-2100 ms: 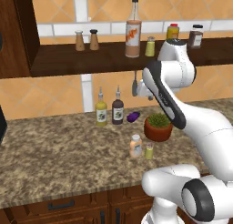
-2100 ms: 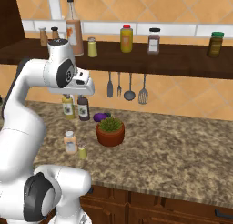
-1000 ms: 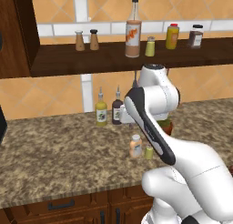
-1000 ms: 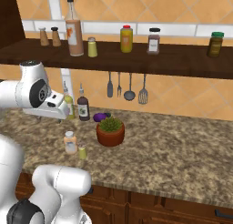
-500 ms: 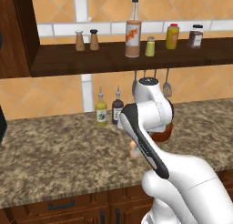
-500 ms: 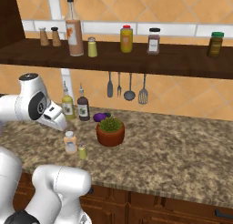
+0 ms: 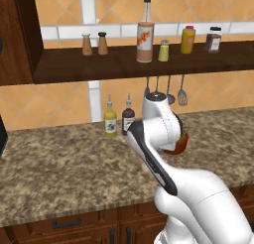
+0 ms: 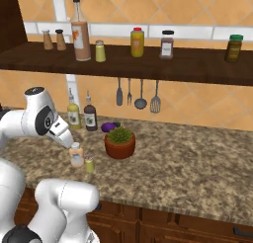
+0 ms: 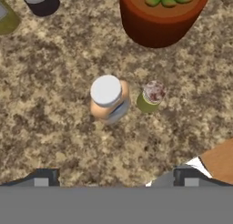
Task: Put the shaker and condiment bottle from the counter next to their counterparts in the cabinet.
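Speckled granite counter [image 9: 54, 127], dk wood cabinet [image 8: 148, 64]

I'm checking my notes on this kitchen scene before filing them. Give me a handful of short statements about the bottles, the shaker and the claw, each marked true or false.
1. The squat orange bottle and the small shaker stand side by side on the counter. True.
2. The claw is shut on the squat orange bottle. False: it is open above the bottle, holding nothing.
3. A plant pot stands on the counter behind these two. True.
4. The shelf holds no shaker of that kind. False: a small yellow-green shaker stands there beside a tall spouted bottle.
5. The squat orange bottle lies on its side. False: it stands upright.
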